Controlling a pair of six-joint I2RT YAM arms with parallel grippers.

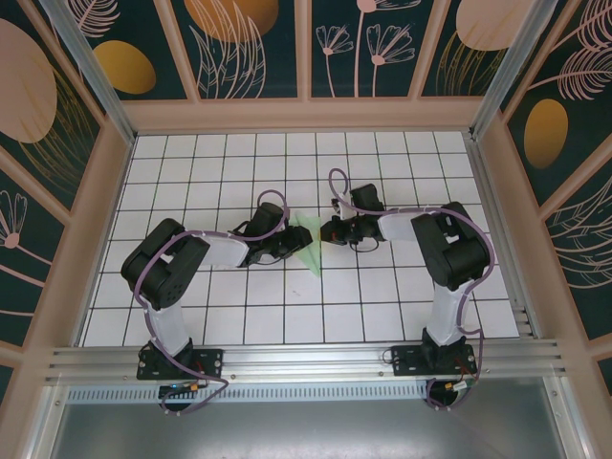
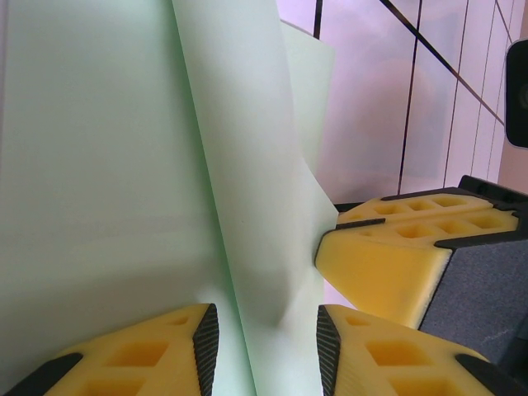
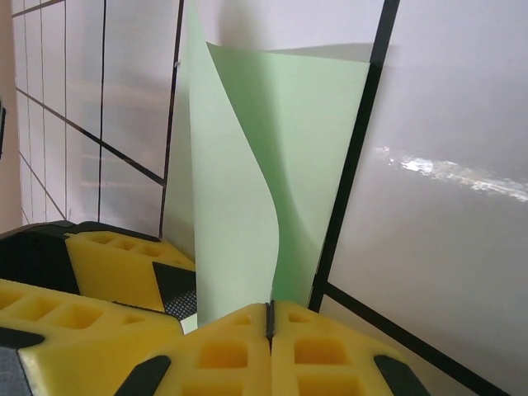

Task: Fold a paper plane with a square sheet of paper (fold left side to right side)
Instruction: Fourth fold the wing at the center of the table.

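Our right hand (image 3: 270, 313), clenched, pinched the edge of the thin mint-green paper sheet (image 3: 239, 206); our left hand (image 2: 264, 334) straddled its fold, released. We judged it light, floppy and easily creased.

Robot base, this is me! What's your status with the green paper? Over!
Right gripper shut, pinching a lifted edge of the paper sheet. Left gripper open, flap standing between its jaws. Grippers crowded close together at the fold. Over.
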